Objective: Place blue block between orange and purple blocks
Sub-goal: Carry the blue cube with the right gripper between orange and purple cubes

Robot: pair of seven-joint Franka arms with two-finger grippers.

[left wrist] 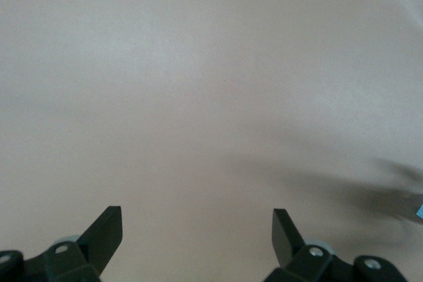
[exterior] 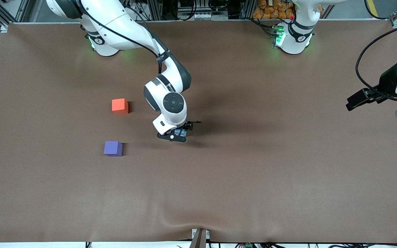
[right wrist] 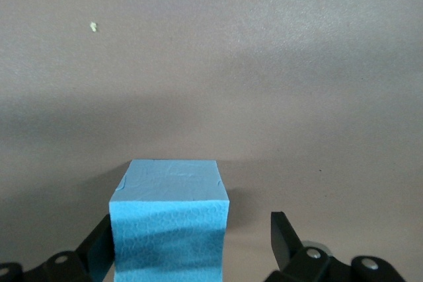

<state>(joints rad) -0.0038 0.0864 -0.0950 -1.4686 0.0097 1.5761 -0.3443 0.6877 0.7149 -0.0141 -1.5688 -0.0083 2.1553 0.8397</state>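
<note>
The blue block (right wrist: 170, 219) sits on the brown table between the fingers of my right gripper (right wrist: 196, 239). The gripper is open: one finger lies against the block's side and the other stands a clear gap away. In the front view the right gripper (exterior: 177, 133) is low over the table's middle, and a bit of the blue block (exterior: 184, 132) shows under it. The orange block (exterior: 120, 106) and the purple block (exterior: 113, 148) lie toward the right arm's end, the purple one nearer the front camera. My left gripper (left wrist: 198, 229) is open and empty over bare table.
The left arm (exterior: 396, 86) is moving, raised, at its own end of the table. The brown cloth (exterior: 253, 179) has a wrinkle near the front edge. A small pale speck (right wrist: 93, 27) lies on the table near the blue block.
</note>
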